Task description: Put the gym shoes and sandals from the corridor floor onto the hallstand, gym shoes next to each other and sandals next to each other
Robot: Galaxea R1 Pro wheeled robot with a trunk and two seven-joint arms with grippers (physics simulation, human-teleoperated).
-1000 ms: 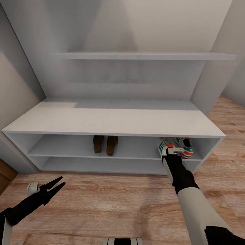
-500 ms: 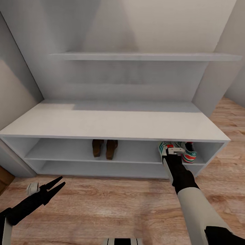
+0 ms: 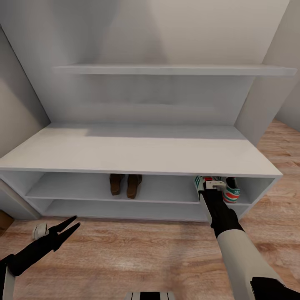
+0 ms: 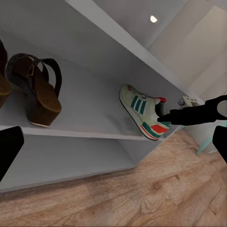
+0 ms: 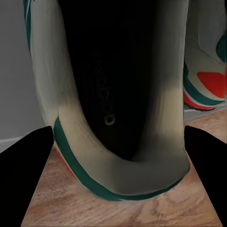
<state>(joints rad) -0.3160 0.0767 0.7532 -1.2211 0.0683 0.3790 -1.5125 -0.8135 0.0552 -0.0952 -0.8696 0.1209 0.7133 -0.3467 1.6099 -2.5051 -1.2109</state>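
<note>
The hallstand [image 3: 137, 150] stands straight ahead. On its middle tier the two brown sandals [image 3: 123, 184] sit side by side, also seen in the left wrist view [image 4: 40, 92]. At the tier's right end my right gripper [image 3: 213, 184] is shut on the heel of one gym shoe [image 3: 199, 182], whose dark opening lies between the fingers [image 5: 118, 118]. This shoe rests on the shelf with its heel over the front edge [image 4: 139, 109]. The other gym shoe [image 3: 231, 190] stands right beside it [image 5: 208, 71]. My left gripper [image 3: 71, 224] hangs open over the corridor floor [image 3: 137, 250].
A floating wall shelf [image 3: 166, 69] runs above the hallstand's thick top. Grey walls close in on the left and at the right behind the unit. The lowest tier [image 3: 116, 208] is bare. Wood floor extends to the right of the unit.
The head view has shifted toward the hallstand, so the top hides more of the shoes. The right gripper keeps hold of the gym shoe at the shelf. The left arm has stayed put.
</note>
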